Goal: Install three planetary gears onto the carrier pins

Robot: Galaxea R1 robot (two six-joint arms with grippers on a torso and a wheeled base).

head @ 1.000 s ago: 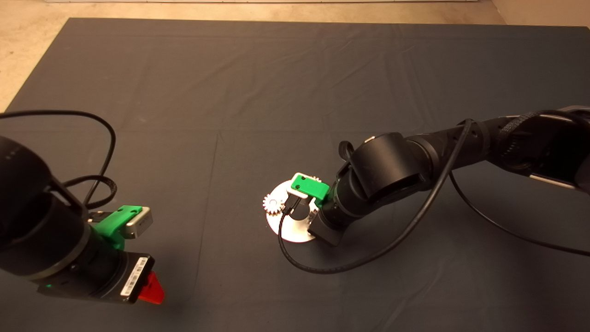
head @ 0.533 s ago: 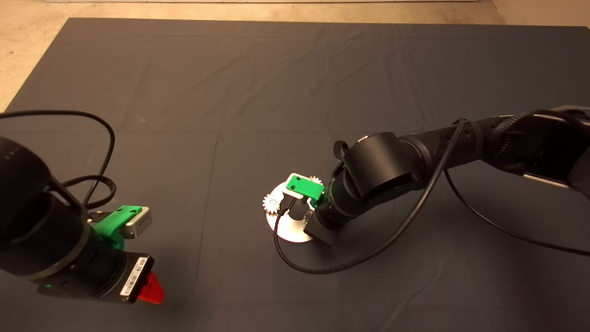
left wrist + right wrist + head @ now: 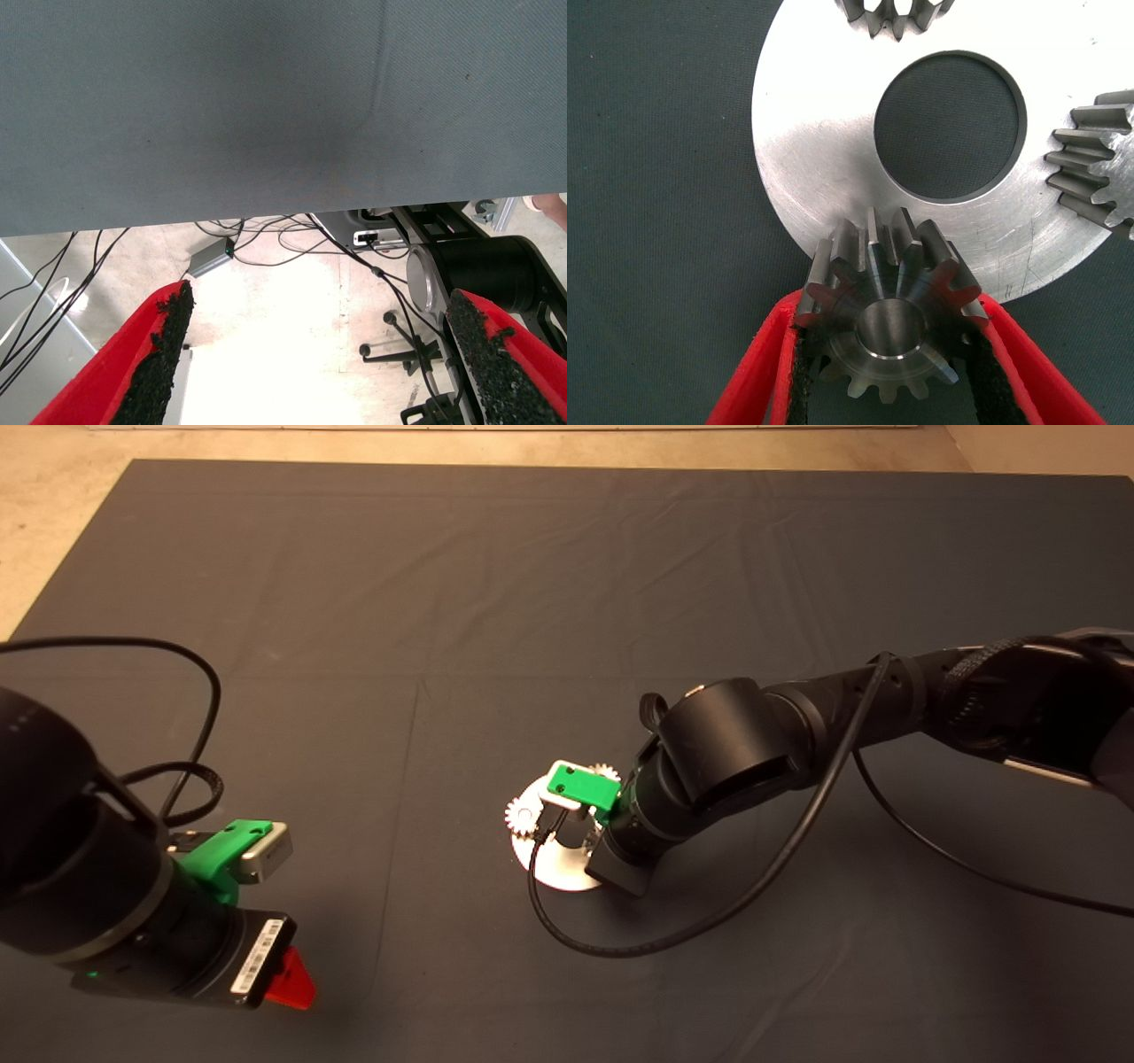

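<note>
The round silver plate with a large central hole lies on the mat; it also shows in the head view. Two planetary gears sit on it, one at its left edge and one at its far edge. My right gripper is shut on the third gear at the plate's rim. This gear's hole looks dark and empty. No bare carrier pins are visible. My left gripper is open and empty, parked at the mat's lower left.
The right arm's black cable loops over the mat in front of the plate. The left wrist view looks past the mat's edge at floor cables and a wheeled stand.
My right gripper, with the gear in it, has shifted slightly to the left over the plate. The left arm has not moved.
</note>
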